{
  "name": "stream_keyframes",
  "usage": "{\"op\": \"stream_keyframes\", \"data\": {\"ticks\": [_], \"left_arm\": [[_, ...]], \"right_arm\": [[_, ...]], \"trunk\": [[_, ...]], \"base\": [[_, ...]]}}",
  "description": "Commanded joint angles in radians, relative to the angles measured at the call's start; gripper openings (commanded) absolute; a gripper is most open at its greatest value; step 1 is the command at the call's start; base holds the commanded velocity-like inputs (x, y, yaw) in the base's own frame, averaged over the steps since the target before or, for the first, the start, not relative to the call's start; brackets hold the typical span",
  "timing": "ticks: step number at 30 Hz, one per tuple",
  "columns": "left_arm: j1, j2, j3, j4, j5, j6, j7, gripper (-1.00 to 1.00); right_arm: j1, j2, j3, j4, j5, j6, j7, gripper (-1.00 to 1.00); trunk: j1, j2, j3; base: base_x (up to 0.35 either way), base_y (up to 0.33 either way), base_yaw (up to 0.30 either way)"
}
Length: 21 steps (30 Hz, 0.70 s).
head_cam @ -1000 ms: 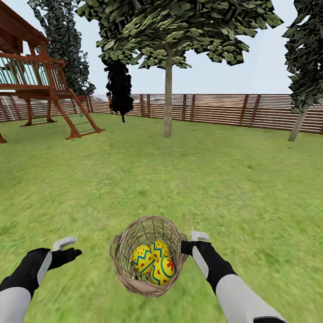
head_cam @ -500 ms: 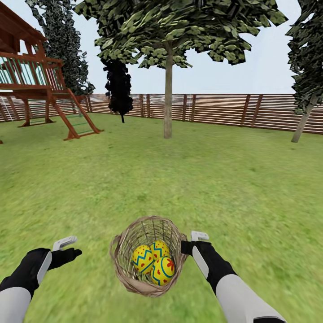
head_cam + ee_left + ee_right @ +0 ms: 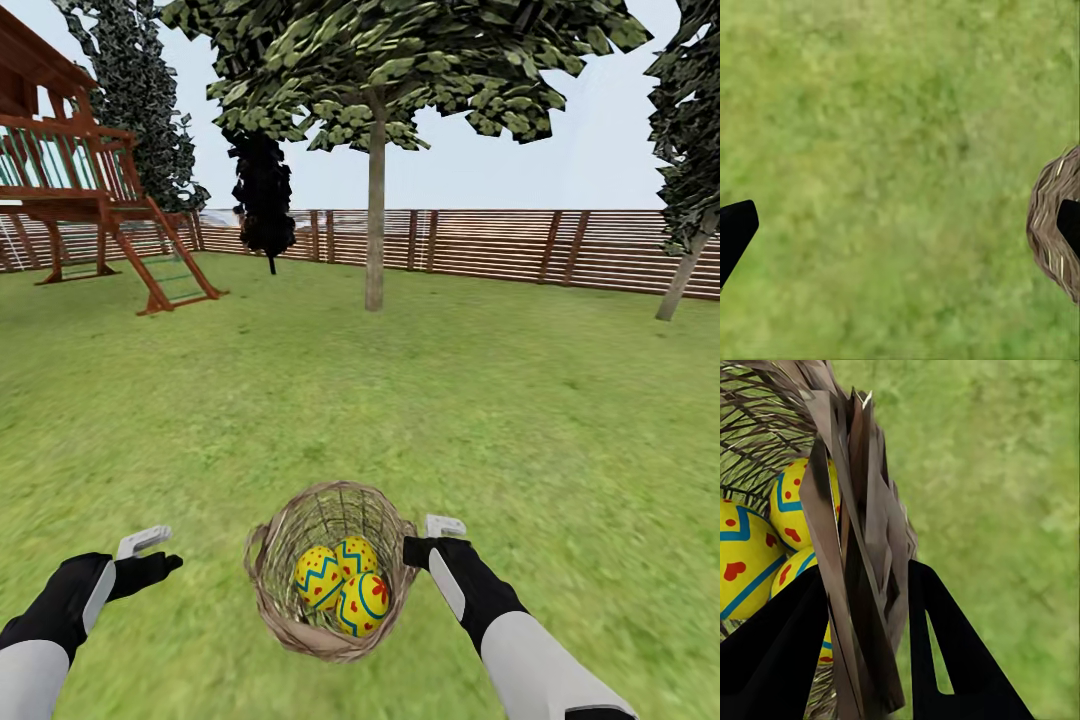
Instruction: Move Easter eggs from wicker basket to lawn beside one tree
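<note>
Gripping the rim of the wicker basket (image 3: pixel 328 570) from its right side, the right gripper (image 3: pixel 866 660) is seen with its jaws closed on the woven wall, one finger inside and one outside. The basket is held above the lawn (image 3: pixel 500 420), and all three Easter eggs (image 3: pixel 343 588) are seen lying together inside it, touching one another. The left gripper (image 3: pixel 150 553) is held apart from the basket on its left, its jaws spread wide with nothing between them. A tree (image 3: pixel 375 230) with a pale, bare trunk is seen straight ahead, well apart from the basket, before the wooden fence (image 3: pixel 500 245).
</note>
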Motion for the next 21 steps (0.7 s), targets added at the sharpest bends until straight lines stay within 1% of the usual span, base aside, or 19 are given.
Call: {"op": "stream_keyframes", "data": {"ticks": [1, 21], "left_arm": [[-0.001, 0.000, 0.004, -0.001, -0.001, 0.006, -0.005, 1.00], [-0.001, 0.000, 0.004, -0.001, -0.001, 0.006, -0.005, 1.00]], "right_arm": [[-0.001, 0.001, -0.001, -0.002, -0.015, 0.003, -0.007, -1.00], [-0.001, 0.001, -0.001, -0.002, -0.015, 0.003, -0.008, -1.00]], "trunk": [[0.001, -0.001, -0.001], [0.001, -0.001, -0.001]], "base": [[0.326, 0.000, 0.000], [0.326, 0.000, 0.000]]}}
